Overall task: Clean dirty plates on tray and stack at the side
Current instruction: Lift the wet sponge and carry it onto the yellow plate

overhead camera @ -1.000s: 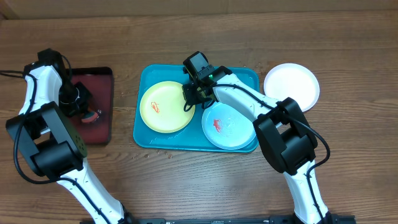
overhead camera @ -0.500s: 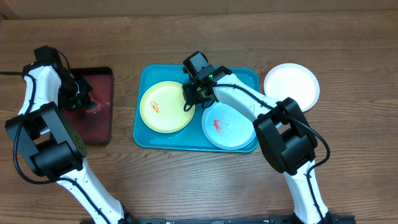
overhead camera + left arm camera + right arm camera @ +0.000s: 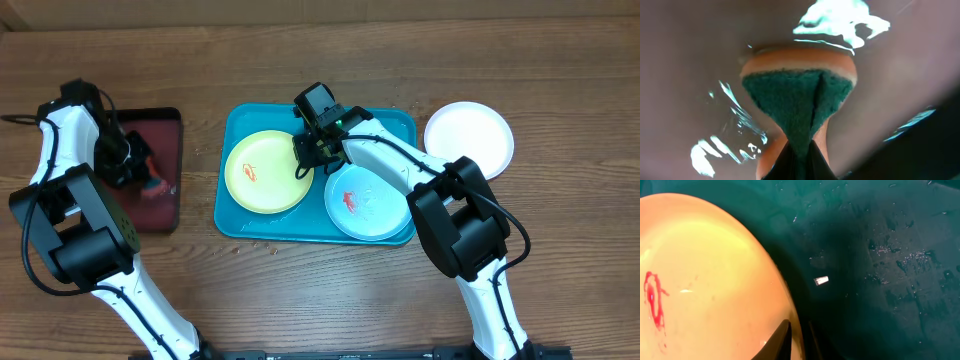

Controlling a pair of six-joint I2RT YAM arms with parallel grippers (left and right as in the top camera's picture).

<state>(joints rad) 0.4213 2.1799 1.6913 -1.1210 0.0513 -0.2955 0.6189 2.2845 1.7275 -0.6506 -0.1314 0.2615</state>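
Note:
The turquoise tray [image 3: 236, 215] holds a yellow-green plate [image 3: 262, 172] with a red smear at the left and a pale mint plate [image 3: 372, 205] with a red smear at the right. The white plate [image 3: 469, 138] lies on the table right of the tray. My right gripper [image 3: 310, 155] is slightly open at the yellow-green plate's right rim [image 3: 715, 280], one finger above and one below. My left gripper [image 3: 135, 165] is over the dark red tray [image 3: 165, 130], shut on an orange sponge with a green scrub face [image 3: 800, 100].
The dark red tray, wet and glossy, lies at the left of the wooden table. The turquoise tray's floor [image 3: 880, 255] shows water droplets. A cardboard edge runs along the table's back.
My left gripper shifted slightly over the dark red tray with the sponge. The right gripper and plates have not moved.

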